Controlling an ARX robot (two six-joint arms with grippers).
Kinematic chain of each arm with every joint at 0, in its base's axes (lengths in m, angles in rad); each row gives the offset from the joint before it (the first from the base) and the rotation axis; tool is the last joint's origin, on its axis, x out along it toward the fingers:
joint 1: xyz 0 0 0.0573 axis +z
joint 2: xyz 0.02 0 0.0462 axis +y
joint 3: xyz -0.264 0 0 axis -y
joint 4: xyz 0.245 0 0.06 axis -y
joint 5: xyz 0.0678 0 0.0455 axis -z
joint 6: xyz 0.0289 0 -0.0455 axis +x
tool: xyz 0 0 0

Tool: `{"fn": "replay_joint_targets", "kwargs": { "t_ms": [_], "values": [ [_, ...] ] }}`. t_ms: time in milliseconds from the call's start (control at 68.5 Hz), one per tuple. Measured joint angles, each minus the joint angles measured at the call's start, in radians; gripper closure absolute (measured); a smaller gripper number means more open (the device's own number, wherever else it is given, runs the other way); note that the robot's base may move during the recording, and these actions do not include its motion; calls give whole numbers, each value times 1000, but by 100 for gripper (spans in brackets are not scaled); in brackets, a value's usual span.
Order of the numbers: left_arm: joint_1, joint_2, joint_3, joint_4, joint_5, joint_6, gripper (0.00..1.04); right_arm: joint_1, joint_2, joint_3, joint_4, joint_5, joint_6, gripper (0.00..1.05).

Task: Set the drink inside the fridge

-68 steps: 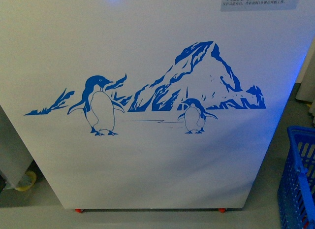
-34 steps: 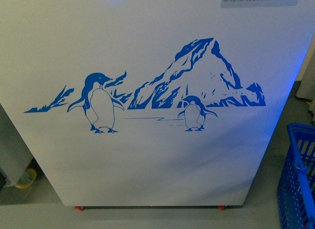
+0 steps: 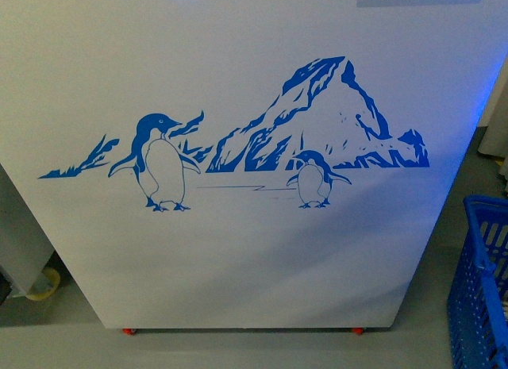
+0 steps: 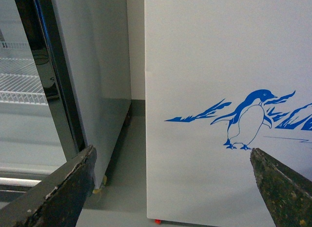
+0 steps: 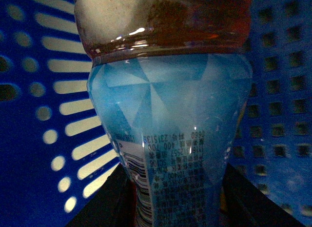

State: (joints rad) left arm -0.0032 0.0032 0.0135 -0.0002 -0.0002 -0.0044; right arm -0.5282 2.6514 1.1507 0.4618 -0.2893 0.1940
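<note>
The fridge (image 3: 254, 258) fills the front view as a white front panel with a blue penguin-and-mountain picture, standing on red casters (image 3: 127, 331). Neither arm shows in that view. In the left wrist view my left gripper (image 4: 171, 156) is open, its two dark fingers (image 4: 58, 193) spread wide with nothing between them, facing the fridge (image 4: 204, 56) near its corner. In the right wrist view the drink (image 5: 170, 119), a clear bottle with a blue label and amber-brown liquid, fills the frame. My right gripper (image 5: 178, 210) is shut on it.
A blue plastic basket (image 3: 484, 282) stands on the floor right of the fridge. Its perforated walls (image 5: 29, 139) surround the drink. A grey upright cabinet (image 4: 92, 66) with a black-framed door and wire shelves (image 4: 19, 85) stands left of the fridge, across a narrow floor gap.
In the front view the fridge's picture has drifted slightly upward and the label at the top edge has slid further out of frame. Nothing else has visibly changed.
</note>
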Motion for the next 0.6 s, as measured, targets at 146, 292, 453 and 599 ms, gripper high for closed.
{"fn": "replay_joint_targets", "kwargs": {
  "t_ms": [146,292,453,599],
  "values": [
    [0,0,0,0,0,0,8,-49,-273,-171,29,9,-85,67],
    [0,0,0,0,0,0,8,-65,-583,-344,35,11,-153,67],
    [0,0,0,0,0,0,8,-46,-983,-488,14,8,-172,67],
    [0,0,0,0,0,0,8,-22,-1313,-513,-69,10,-162,67]
  ]
}}
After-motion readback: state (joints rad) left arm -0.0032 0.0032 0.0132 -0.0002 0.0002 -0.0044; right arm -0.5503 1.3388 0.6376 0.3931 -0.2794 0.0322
